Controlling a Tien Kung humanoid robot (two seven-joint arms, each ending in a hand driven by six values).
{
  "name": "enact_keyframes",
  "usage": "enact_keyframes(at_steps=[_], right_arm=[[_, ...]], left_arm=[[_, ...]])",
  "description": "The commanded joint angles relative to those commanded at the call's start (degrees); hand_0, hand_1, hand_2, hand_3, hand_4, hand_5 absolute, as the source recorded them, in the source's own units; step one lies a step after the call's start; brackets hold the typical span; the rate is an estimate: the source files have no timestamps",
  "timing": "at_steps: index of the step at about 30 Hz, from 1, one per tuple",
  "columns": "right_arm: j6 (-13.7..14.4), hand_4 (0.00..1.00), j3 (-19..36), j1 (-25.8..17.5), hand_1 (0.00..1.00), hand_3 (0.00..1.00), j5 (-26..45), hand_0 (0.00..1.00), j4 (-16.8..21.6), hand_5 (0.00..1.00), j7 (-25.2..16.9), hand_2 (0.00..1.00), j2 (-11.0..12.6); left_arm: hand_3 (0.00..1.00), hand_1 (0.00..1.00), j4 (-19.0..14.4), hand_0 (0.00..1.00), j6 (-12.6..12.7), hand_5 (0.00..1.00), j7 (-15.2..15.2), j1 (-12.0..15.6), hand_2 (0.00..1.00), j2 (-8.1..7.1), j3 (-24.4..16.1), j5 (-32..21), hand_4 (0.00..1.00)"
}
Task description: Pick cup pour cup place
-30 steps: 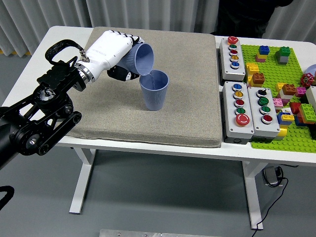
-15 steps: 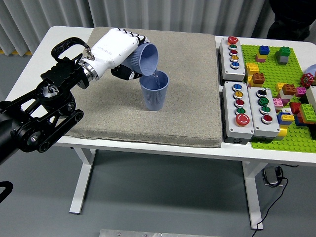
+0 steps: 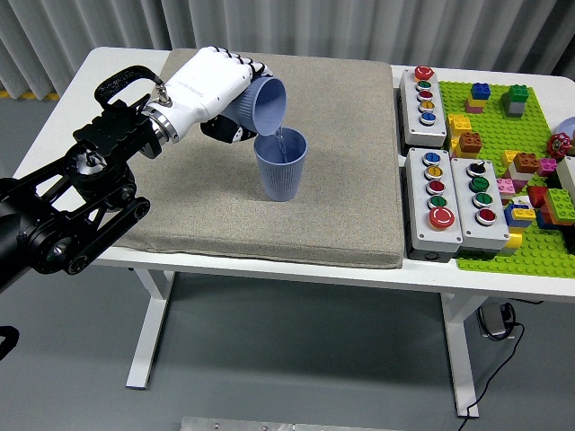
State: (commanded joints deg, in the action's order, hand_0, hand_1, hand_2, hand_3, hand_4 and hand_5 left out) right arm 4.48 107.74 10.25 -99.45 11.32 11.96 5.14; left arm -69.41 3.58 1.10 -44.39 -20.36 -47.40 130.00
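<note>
The left arm (image 3: 76, 211) comes in from the lower left and reaches up over the grey mat (image 3: 341, 180). Its white left hand (image 3: 211, 90) is above the far left part of the mat, turned so that the back of the hand faces up and the wrist is rolled to the right. The hand holds a blue cup (image 3: 262, 108) tilted strongly, with the open mouth facing right and down. The lower lip of this cup is just over the rim of a second cup (image 3: 280, 168), which stands upright on the mat near its middle. A thin stream of liquid goes from the tilted cup into the standing one.

Compared with half a second ago, almost nothing differs: the hand and the tilted cup are at nearly the same place, only a little higher and more to the left. Compared with one second ago, the cup is tipped more and raised.

The fingers (image 3: 241, 65) are curled around the body of the tilted cup and grasp it firmly; the thumb side is below the cup and partly hidden. The hand does not touch the standing cup.

To the right of the mat are button boxes (image 3: 440, 202) and a green plate (image 3: 526, 224) with coloured bricks
</note>
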Motion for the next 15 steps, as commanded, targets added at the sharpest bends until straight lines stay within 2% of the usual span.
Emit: enact_keyframes(at_steps=[15], right_arm=[[0.0,0.017,0.1,-0.1,0.696,0.604,-0.1,0.699,0.0,0.305,0.0,0.642,0.0]], left_arm=[[0.520,0.515,1.1,0.553,1.3,0.075,0.8,-1.3,0.525,-1.16,2.9,0.0,0.766]])
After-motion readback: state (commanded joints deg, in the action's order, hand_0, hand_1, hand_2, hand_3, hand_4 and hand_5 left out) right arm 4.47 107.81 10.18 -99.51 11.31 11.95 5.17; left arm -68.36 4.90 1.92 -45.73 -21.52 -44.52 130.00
